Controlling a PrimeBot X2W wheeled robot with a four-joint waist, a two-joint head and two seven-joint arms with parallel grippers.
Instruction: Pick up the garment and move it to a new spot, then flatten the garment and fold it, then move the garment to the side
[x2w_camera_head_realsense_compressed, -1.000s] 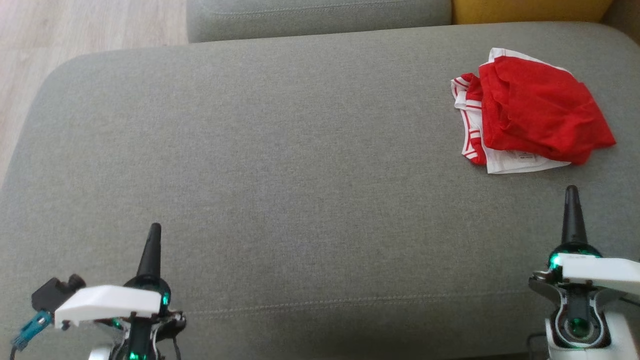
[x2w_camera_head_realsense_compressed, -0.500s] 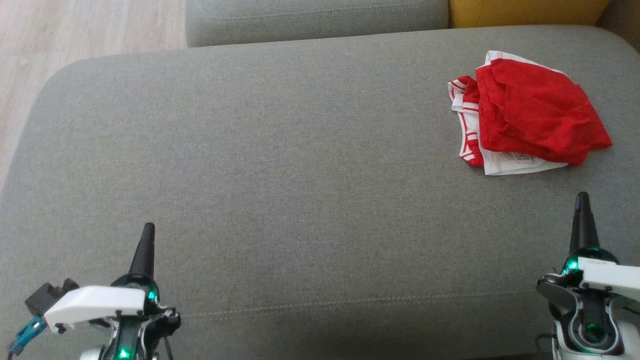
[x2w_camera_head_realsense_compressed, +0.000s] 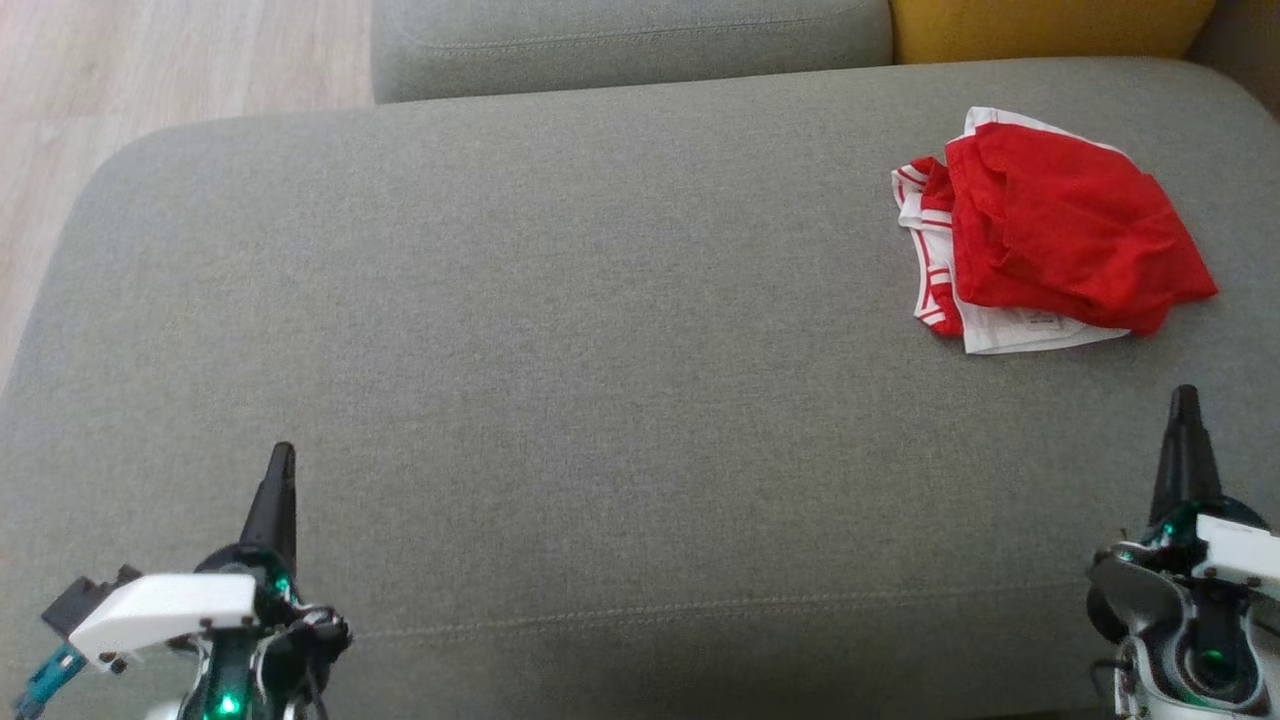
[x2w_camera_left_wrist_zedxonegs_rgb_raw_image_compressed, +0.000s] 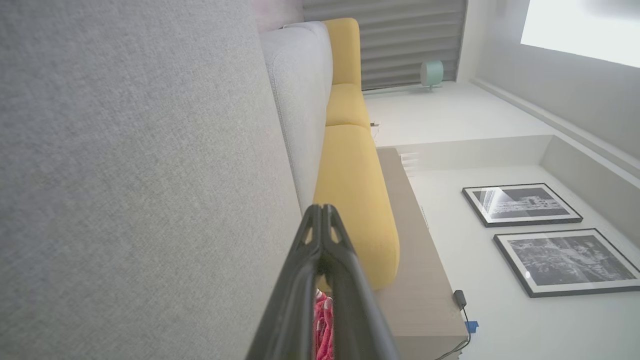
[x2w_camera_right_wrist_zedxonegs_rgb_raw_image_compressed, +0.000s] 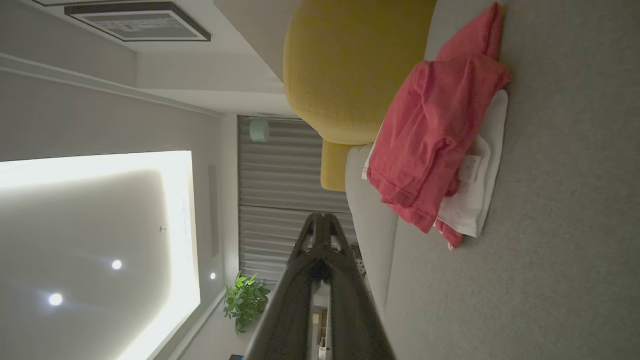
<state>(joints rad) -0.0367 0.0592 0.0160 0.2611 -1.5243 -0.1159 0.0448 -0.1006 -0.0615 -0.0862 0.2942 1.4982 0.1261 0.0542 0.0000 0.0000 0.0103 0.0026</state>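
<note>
The garment (x2w_camera_head_realsense_compressed: 1060, 235) looks light and limp; pinch its near white edge. Both jaws closed, empty.

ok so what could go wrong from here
1. The garment lies close to the far right corner of the grey cushion; a careless nudge could push it off the edge.
2. Its red layer sits askew over the white part, so pulling on one layer may undo the fold.
3. The left gripper and right gripper are both shut; reaching in without opening would probably just shove the fabric.
</note>
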